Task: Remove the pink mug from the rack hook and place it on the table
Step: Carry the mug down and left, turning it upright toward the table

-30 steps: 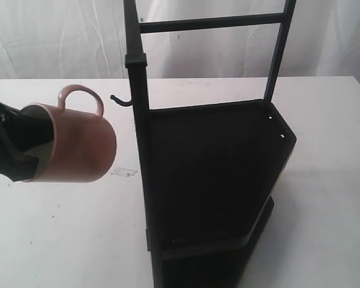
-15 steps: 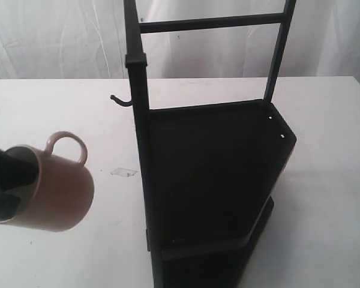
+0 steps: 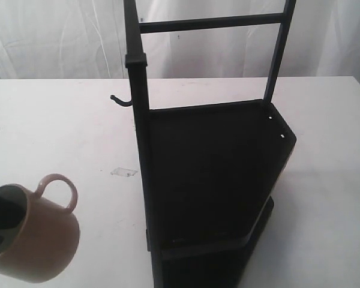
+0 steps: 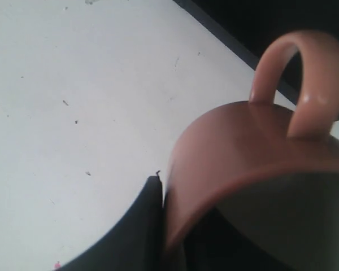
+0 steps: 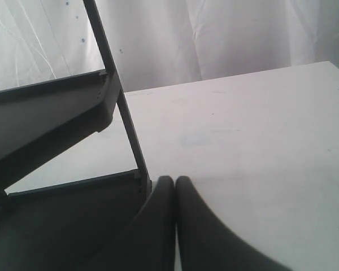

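Tilt is the main hazard: the pink mug (image 3: 42, 246) hangs on its side low over the table (image 3: 60, 120), mouth toward the left gripper (image 4: 168, 237), loop handle uppermost, base pointing toward the rack (image 3: 216, 180) but well clear of its post. The rack hook (image 3: 121, 101) juts out bare, so the lift-off looks done and only the set-down is left. Whether the mug's lower wall touches the tabletop I cannot tell, since the exterior view's edge cuts it off.

The left gripper is clamped on the mug's wall at the rim, 1 finger (image 4: 138, 231) pressed against the outside and the other lost in the dark inside. That is a thin pinch on smooth ceramic, and I judge 3 ways it could fail:

1. Letting go in this attitude would drop the mug on its curved side, and it could roll until the handle stops it.
2. Turning the wrist to bring the base down hangs the mug's weight out beyond the pinch, so it may pivot or slip in the grip.
3. Pressing down with the base not yet flat would land it on its bottom edge, where it could rock or chip.

The right gripper (image 5: 175, 192), fingers pressed together on nothing, sits beside the rack and poses no hazard where it is
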